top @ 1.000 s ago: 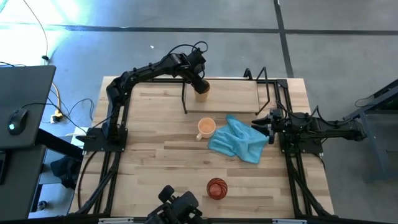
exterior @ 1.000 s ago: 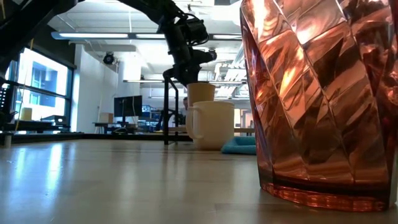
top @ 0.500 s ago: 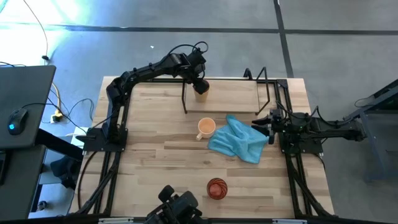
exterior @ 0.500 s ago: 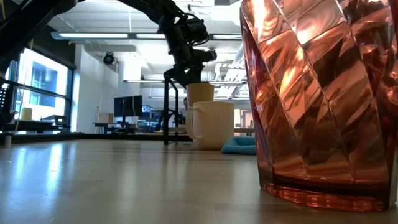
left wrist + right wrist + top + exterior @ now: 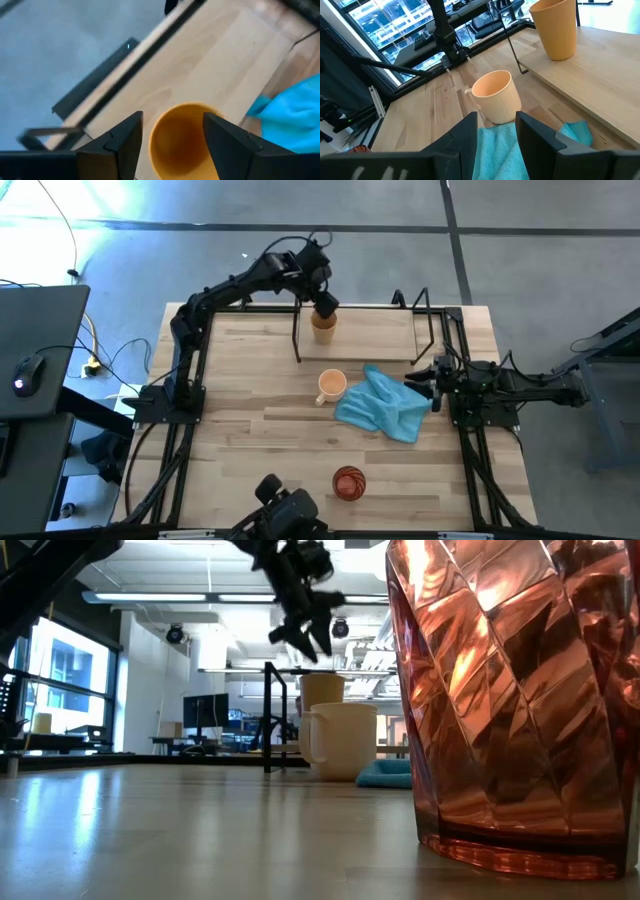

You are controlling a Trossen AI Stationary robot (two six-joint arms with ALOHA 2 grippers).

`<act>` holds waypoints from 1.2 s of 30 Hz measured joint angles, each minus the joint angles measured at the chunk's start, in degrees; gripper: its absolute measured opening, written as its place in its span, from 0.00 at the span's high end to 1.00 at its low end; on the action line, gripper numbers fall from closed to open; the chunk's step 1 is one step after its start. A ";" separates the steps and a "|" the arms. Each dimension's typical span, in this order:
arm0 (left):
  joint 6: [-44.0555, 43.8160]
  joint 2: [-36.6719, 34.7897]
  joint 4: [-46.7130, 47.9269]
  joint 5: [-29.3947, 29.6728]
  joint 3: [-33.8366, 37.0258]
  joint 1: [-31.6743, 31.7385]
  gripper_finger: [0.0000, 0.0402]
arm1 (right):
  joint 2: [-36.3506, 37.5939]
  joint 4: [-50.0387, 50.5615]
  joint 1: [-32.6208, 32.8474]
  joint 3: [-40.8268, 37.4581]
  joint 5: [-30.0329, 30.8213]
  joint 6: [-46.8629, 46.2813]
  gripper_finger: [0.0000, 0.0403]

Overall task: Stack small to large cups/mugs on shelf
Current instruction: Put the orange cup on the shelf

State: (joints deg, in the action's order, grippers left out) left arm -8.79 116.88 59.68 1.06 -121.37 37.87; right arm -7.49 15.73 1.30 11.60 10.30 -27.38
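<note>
The mustard-yellow cup [image 5: 322, 325] stands upright on the light wooden board [image 5: 370, 330] of the black-rod shelf [image 5: 297, 340] at the table's far side. My left gripper [image 5: 326, 304] is open right above it and clear of its rim, as the low view [image 5: 300, 638] shows. In the left wrist view [image 5: 173, 118] its fingers stand on either side of the cup [image 5: 182, 142]. The light orange mug [image 5: 331, 386] stands at mid-table. The red patterned cup [image 5: 348, 481] stands near the front edge. My right gripper [image 5: 432, 387] is open and empty at the right.
A crumpled blue cloth [image 5: 385, 406] lies between the mug and my right gripper. The red cup [image 5: 520, 700] fills the right of the low view. The shelf's thin rods [image 5: 440, 330] rise around the board. Bare tabletop lies at the near left [image 5: 250, 450].
My left gripper has let go of the yellow cup, opened and risen above it, shifting a little toward the table's far edge. The cup stays upright on the shelf board.
</note>
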 joint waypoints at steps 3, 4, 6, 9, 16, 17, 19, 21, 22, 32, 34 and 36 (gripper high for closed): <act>0.98 0.00 5.62 0.00 -5.19 -0.03 0.51 | 0.00 0.00 -0.02 0.00 -3.09 -4.10 0.69; 1.39 0.00 7.74 0.00 -7.10 -0.11 0.51 | 0.00 0.04 -0.02 0.00 -4.90 -5.43 0.69; 2.23 -0.07 12.08 0.00 -10.88 -0.11 0.52 | 0.00 0.18 -0.02 0.00 -9.54 -8.31 0.69; 2.60 -1.72 16.11 -0.98 -12.79 -0.15 0.52 | 0.00 0.51 0.00 0.00 -15.46 -13.01 0.69; 1.47 -8.90 24.66 -2.08 -10.99 -2.31 0.52 | 0.00 0.39 3.39 0.00 -20.64 -21.68 0.69; 1.06 -9.60 25.63 -2.10 -10.96 -2.83 0.53 | -0.03 0.37 4.22 0.00 -20.67 -22.47 0.69; 0.40 -11.07 27.52 -2.03 -10.92 -4.09 0.53 | -0.62 0.26 5.82 0.00 -20.65 -24.41 0.69; -0.66 -12.53 28.84 -1.86 -10.94 -5.73 0.54 | -1.78 0.14 7.48 0.00 -20.61 -25.88 0.69; -1.06 -13.09 29.30 -1.86 -10.94 -6.58 0.54 | -2.68 -0.65 8.30 0.00 -20.61 -26.61 0.69; -4.83 -15.35 30.36 -1.87 -10.92 -13.97 0.55 | -21.12 -23.18 17.46 1.39 -17.18 -20.73 0.69; -5.24 -15.49 30.35 -1.88 -10.92 -15.27 0.55 | -26.09 -22.34 19.54 4.31 -15.32 -17.39 0.69; -5.92 -15.63 30.35 -1.88 -10.92 -16.94 0.55 | -31.20 -19.95 21.50 8.02 -13.78 -13.83 0.69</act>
State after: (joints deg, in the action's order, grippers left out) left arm -14.71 101.25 90.03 -0.82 -132.29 20.93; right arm -38.69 -4.22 22.80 19.61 -3.47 -41.21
